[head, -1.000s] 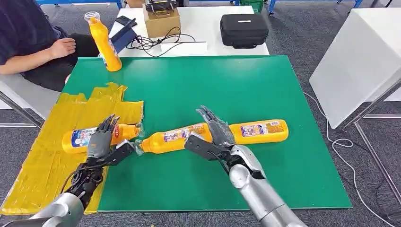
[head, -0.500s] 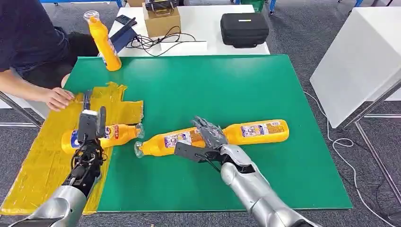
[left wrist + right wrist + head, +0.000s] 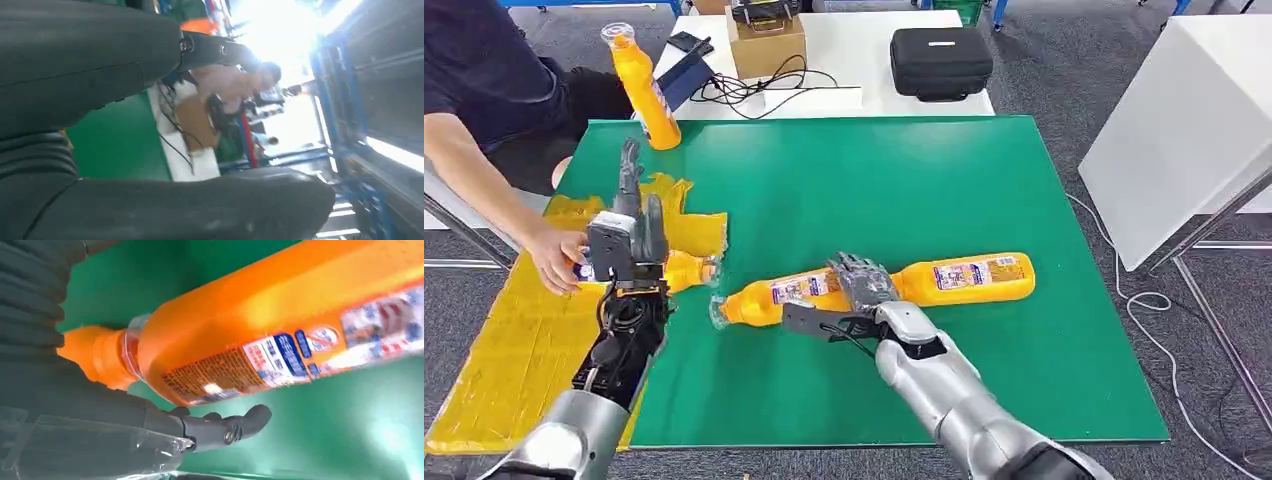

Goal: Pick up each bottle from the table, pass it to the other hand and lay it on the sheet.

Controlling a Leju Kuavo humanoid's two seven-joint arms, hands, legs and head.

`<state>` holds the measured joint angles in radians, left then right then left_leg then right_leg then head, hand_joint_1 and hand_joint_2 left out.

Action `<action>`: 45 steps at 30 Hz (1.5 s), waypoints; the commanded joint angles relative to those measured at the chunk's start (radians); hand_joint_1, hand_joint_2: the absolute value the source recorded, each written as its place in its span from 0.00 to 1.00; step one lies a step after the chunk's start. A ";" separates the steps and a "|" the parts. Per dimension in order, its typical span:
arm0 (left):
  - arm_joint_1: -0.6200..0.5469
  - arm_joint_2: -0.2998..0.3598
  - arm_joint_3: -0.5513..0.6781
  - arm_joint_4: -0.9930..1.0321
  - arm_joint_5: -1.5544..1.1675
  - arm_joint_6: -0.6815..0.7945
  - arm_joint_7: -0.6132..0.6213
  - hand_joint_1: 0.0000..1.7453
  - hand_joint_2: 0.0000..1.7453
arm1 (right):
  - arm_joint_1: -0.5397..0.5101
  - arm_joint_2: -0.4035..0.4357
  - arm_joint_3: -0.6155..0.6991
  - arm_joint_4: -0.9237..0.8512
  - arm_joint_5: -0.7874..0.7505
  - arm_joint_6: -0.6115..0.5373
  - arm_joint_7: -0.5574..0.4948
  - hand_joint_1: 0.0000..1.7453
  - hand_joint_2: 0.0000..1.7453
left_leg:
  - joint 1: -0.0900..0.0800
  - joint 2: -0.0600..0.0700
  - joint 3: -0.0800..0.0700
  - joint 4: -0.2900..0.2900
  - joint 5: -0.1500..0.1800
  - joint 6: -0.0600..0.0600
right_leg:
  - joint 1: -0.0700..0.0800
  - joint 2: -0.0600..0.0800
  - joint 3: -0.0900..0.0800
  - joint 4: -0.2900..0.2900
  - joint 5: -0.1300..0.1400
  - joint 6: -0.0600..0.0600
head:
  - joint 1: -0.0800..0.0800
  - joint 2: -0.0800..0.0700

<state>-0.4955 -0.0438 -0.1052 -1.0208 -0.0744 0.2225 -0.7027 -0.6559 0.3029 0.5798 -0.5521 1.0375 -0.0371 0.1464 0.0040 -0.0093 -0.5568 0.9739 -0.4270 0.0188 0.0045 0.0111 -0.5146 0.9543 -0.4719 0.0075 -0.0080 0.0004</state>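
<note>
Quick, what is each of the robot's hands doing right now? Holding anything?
Left hand: open, fingers raised, holding nothing.
Right hand: open, coming down over the middle bottle lying on the table; not gripping it yet.

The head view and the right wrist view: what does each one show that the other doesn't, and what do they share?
Only the head view shows the yellow sheet with a bottle lying on it, the left hand raised above it, a person's hand at that bottle, and an upright bottle at the far edge. Only the right wrist view shows the label print up close. Both show the right hand at the lying bottle on the green table.
</note>
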 commanded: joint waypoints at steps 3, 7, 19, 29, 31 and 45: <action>-0.020 -0.046 -0.069 -0.078 0.031 -0.027 0.005 0.00 0.00 | -0.099 0.015 0.041 0.285 0.066 0.088 0.067 0.00 1.00 | 0.000 -0.001 0.001 0.000 -0.001 0.000 | 0.000 -0.003 0.002 -0.001 -0.001 0.001 | 0.000 0.000; -0.019 -0.044 -0.068 -0.078 0.031 -0.026 0.005 0.00 0.00 | -0.100 0.016 0.040 0.284 0.066 0.088 0.067 0.00 1.00 | 0.001 -0.002 0.001 0.000 0.000 0.000 | 0.000 -0.003 0.002 -0.001 0.000 0.001 | 0.000 0.000; 0.023 -0.042 -0.080 -0.145 0.066 -0.011 0.005 0.00 0.00 | -0.052 0.014 0.035 0.306 0.084 0.118 0.074 1.00 1.00 | 0.001 -0.002 0.009 -0.002 0.000 0.000 | 0.001 -0.003 0.010 -0.004 0.000 0.001 | -0.001 0.000; 0.051 -0.038 -0.041 -0.090 0.099 -0.043 0.006 0.00 0.00 | -0.096 0.027 -0.082 0.252 0.011 -0.031 0.032 1.00 1.00 | 0.000 0.000 0.011 -0.001 0.000 0.000 | 0.000 -0.002 0.012 -0.003 0.000 0.001 | 0.000 0.000; 0.051 -0.033 -0.021 -0.062 0.130 -0.087 0.029 0.00 0.00 | -0.107 0.024 -0.126 0.210 -0.007 -0.100 0.007 1.00 1.00 | 0.000 0.001 0.011 -0.001 0.000 0.000 | 0.000 -0.001 0.011 -0.002 0.000 0.001 | 0.000 0.000; 0.059 -0.024 0.098 0.159 0.388 -0.403 0.168 0.00 1.00 | 0.143 -0.030 -0.324 -0.558 0.005 -0.120 -0.045 1.00 1.00 | 0.001 -0.003 0.002 0.000 -0.001 0.000 | 0.001 -0.004 0.004 -0.002 -0.001 0.002 | 0.000 0.000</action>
<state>-0.4064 -0.0717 -0.0587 -1.0215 0.2679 -0.1313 -0.5478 -0.6127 0.3197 0.3471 -0.7830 1.0475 -0.1828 0.1106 0.0039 -0.0097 -0.5580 0.9744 -0.4273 0.0188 0.0045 0.0111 -0.5153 0.9543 -0.4721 0.0076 -0.0084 0.0004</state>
